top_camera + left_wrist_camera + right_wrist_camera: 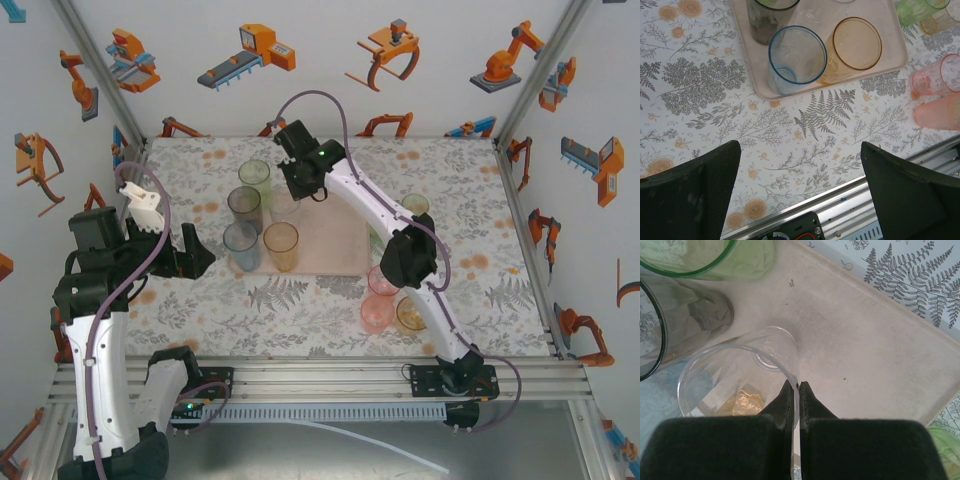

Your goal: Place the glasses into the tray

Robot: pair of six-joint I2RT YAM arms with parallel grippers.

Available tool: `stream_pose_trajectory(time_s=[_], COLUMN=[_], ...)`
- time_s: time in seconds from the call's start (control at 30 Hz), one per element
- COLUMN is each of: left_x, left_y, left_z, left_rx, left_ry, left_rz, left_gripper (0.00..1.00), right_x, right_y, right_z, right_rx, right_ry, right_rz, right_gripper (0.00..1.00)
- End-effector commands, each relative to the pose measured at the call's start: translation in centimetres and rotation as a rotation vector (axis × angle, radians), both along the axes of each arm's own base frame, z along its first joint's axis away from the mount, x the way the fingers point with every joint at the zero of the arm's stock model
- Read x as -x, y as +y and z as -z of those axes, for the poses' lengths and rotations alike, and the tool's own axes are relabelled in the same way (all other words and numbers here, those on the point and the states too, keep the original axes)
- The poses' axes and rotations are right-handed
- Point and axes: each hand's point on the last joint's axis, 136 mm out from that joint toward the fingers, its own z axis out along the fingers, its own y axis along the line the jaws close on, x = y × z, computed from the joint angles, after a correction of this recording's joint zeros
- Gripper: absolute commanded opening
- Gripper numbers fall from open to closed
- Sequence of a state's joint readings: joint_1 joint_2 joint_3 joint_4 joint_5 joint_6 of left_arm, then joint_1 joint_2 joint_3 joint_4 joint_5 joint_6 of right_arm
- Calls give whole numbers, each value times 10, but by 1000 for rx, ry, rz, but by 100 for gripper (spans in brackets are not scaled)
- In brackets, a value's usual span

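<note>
The right tool (796, 387) is clenched on the rim of a clear glass (740, 380), one finger inside its wall and one outside. It holds that glass over the far left part of the tray (865, 350); whether the base already rests on the tray floor I cannot tell. Just beside it stand a green glass (700, 260) at the far left corner and a grey glass (670, 325) next to that. Nearer the arms, a blue glass (241, 243) and an orange glass (281, 243) stand side by side along the tray's near edge. So four glasses look delivered and a fifth is at the point of being set down, while the right half of the tray is bare. At least four remain out on the worktop (250, 310) to the right of the tray: a pink glass (382, 280), a paler pink glass (377, 313), a yellowish glass (410, 313) and a second green glass (415, 205), partly behind the right arm. By my estimate, the job is near its midpoint. The left tool (800, 150) hangs released, jaws wide and holding nothing, over the worktop near the tray's near left corner.
</note>
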State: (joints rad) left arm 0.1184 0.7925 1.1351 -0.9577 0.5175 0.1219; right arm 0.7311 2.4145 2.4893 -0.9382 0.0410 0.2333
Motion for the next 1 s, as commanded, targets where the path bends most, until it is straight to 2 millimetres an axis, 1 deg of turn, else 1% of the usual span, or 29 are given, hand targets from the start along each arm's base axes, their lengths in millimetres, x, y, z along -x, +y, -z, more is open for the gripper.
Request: stream_pose_trajectory(time_s=[0.0,0.4,0.6,0.67,0.8,0.97], left_x=[0,0,1,1,1,1], left_y=[-4,-4,-4,-4,-4,-4], left_z=[-2,-2,-2,-2,-2,-3], left_rx=[21,20,19,19,19,21], left_ry=[-10,-10,-12,-13,-13,-16], left_rz=[12,12,11,11,12,12], left_gripper=[97,97,97,97,97,97], right_x=[2,4,5,5,4,4], right_y=[7,9,8,8,8,7], right_z=[-12,-9,-7,-8,-9,-12], right_rx=[-22,-27,-21,-22,-22,-22], right_ry=[-14,-1,5,4,0,-5], right_rz=[-25,-30,-29,-29,-29,-27], right_gripper=[5,10,15,18,20,27])
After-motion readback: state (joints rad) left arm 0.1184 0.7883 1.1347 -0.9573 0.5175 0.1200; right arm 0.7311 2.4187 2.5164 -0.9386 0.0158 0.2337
